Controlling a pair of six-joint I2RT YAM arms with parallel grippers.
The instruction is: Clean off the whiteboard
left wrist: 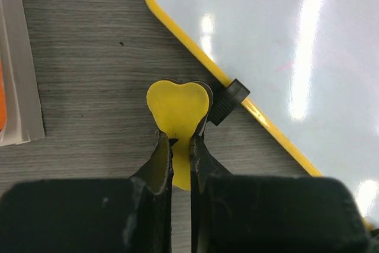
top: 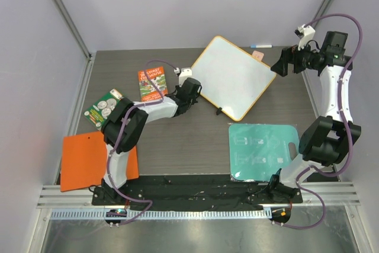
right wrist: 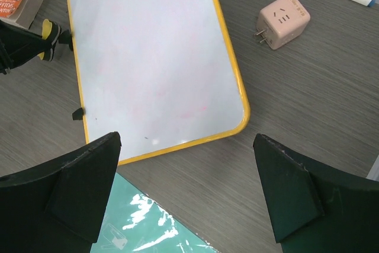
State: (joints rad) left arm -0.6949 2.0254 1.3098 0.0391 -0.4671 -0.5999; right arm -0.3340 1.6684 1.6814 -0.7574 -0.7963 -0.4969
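Left gripper (left wrist: 180, 143) pinches a yellow eraser (left wrist: 177, 108) just beside the whiteboard (top: 232, 77) rim.
Your right gripper (right wrist: 185, 146) hangs wide open, empty, near the worktop's (top: 177, 140) far right corner.

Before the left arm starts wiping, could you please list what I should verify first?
1. Left claw shut on the yellow heart-shaped eraser: ok.
2. Eraser over the large white board with the orange-yellow rim: not ok; it sits off the rim, beside a black stand foot.
3. Board wiped clean: not ok; faint pink marks show.
4. Right claw open and off the board: ok.
5. Eraser's wiping face turned toward the board: cannot tell.
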